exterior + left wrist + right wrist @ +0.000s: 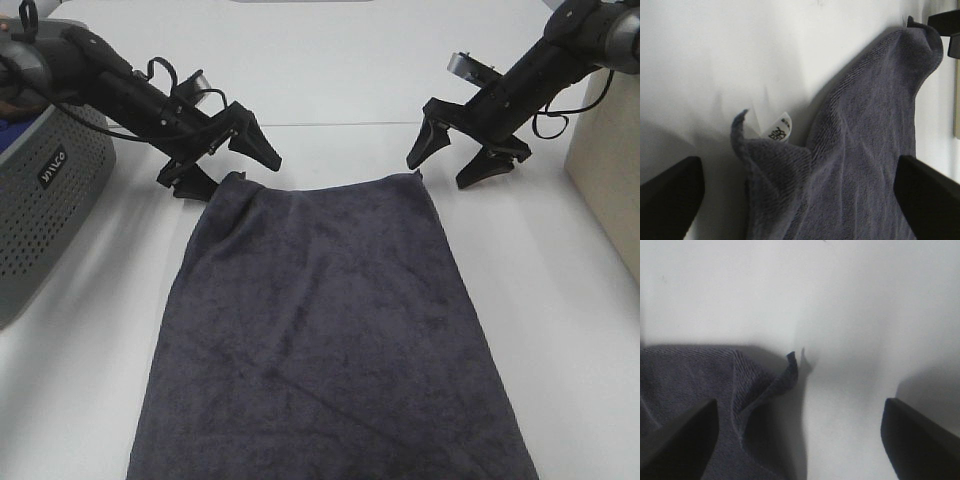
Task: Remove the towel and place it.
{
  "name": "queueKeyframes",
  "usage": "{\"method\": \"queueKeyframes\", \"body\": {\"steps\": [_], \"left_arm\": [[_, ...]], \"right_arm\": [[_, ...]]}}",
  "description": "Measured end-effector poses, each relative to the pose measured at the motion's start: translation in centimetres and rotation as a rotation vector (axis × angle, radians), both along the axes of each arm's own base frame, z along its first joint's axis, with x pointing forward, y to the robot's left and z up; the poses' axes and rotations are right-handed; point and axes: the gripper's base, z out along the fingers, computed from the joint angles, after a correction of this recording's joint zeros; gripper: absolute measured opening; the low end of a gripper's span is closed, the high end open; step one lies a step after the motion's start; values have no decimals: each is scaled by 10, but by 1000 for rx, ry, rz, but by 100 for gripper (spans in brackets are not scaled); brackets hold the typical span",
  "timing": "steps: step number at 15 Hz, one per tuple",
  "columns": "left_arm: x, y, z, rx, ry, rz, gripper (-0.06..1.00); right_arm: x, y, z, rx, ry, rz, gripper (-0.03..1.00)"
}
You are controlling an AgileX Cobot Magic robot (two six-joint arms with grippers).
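- The towel (330, 330) lay spread flat on the white table (330, 60), dark grey, its near end running out of the high view
- Its far edge sagged slightly in the middle and stretched between the two grippers
- The left gripper (245, 178) hung over the far-left corner with its fingers spread wide and nothing between them
- In the left wrist view the corner curled up a little between the two dark fingers (670, 200), and a small white tag (779, 127) stuck out from the hem
- The right gripper (437, 175) stood at the far-right corner, its fingers likewise wide apart and holding nothing
- In the right wrist view that corner of the towel (690, 380) rose to a small peak nearer one finger (680, 440), with bare table under the other
- A grey perforated basket (40, 200) sat at the left edge, well apart from the towel
- A beige box (605, 160) stood at the right edge
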Motion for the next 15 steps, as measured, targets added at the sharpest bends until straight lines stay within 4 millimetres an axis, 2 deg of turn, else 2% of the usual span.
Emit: {"method": "queueKeyframes", "body": {"steps": [2,3,4,7,9,15], "left_arm": [[-2,-12,0,27,-22,-23,98],[-2,-16,1,31,-24,-24,98],[-3,-19,1,33,-16,-14,98],[-4,-24,1,34,-15,-24,98],[-6,-30,1,34,-17,-34,98],[-6,-31,1,34,-17,-30,98]], "right_arm": [[-1,7,-5,-3,14,1,83],[-2,15,-9,12,26,11,81],[-3,32,-12,21,24,33,80],[-4,52,-13,31,5,53,79],[-3,55,-13,28,-8,54,77],[-2,55,-14,29,-12,51,75]]}}
